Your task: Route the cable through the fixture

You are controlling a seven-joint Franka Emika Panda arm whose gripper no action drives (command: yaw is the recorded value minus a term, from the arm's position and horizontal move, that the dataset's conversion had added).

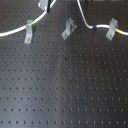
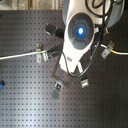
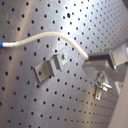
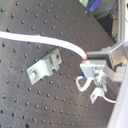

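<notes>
The white cable (image 1: 84, 19) runs from the first exterior view's left through an upright clip (image 1: 29, 33), leaves at the top edge, comes back down past a blue band (image 1: 93, 27) and reaches the right clip (image 1: 112, 30). The fixture (image 1: 68, 29) leans diagonally between the two runs, and no cable is in it. The gripper does not show in the first exterior view. In both wrist views my gripper (image 3: 88, 60) (image 4: 89, 62) is shut on the cable (image 3: 45, 37) (image 4: 40, 39). The cable stretches just above a grey clip (image 3: 52, 66) (image 4: 45, 68) that seems to be the fixture.
The arm's white body (image 2: 77, 35) covers the board's middle in the second exterior view. Around it stand grey clips (image 2: 57, 89) (image 2: 84, 81) (image 2: 40, 52) (image 2: 107, 50). Another clip (image 1: 44, 5) stands at the first exterior view's top, and one (image 3: 102, 86) sits close to the gripper.
</notes>
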